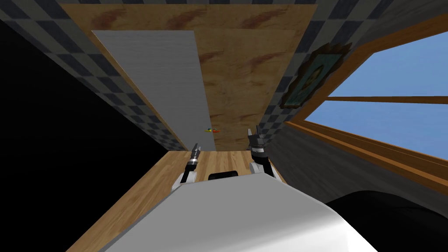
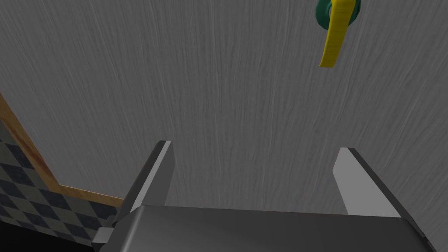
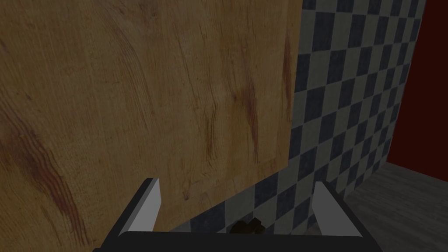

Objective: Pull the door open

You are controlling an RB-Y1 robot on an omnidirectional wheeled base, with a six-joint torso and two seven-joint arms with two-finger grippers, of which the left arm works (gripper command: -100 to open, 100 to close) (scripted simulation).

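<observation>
- Your left gripper stands wide open with nothing between its fingers, pointed square at the grey door.
- Door face is plain grey with fine grain and lies just ahead of the fingertips; you cannot tell from these views whether they touch it.
- Yellow lever handle hangs from a green rosette, ahead of the gripper and off beyond one finger, apart from both blades.
- From the head camera the handle sits a little ahead of the left gripper, toward your right gripper's side.
- Wooden door frame and checkered wall show past the other finger.
- Right gripper is also spread open and empty, facing a wood panel where it meets more checkered wall.
- Farther out beyond the right gripper: a picture frame, then a window.
- Black area lies out past the left arm.
</observation>
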